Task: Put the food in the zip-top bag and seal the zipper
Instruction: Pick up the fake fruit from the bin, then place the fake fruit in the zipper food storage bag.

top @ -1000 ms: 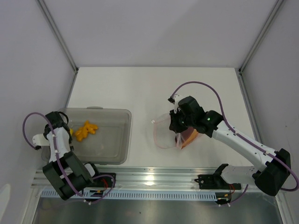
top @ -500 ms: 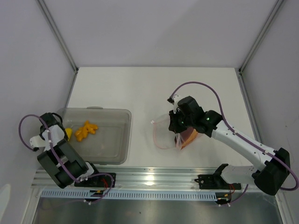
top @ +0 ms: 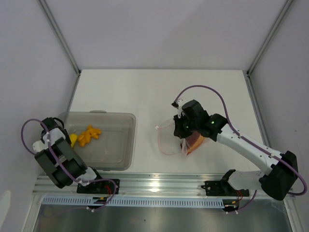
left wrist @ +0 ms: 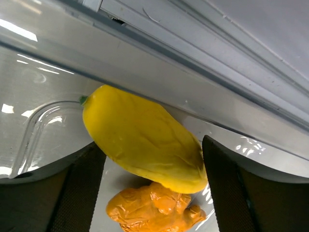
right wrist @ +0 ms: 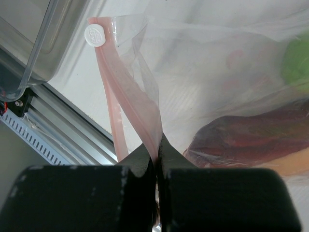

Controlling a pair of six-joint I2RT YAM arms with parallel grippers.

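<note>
Left gripper (left wrist: 153, 145) shifted, wide astride yellow piece (left wrist: 140, 135); right (right wrist: 157, 155) pinches zipper (right wrist: 129, 107).

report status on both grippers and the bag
Left gripper open around yellow piece in bin. Right gripper shut on zipper, bag mouth open, red slice inside. Nothing in the way.

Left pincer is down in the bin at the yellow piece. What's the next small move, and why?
Probably close the left pincer on the yellow piece: its fingers stand either side of it, jaws wide, in the grey bin. The right pincer is shut on the zipper, holding the zip-top bag ready.
</note>
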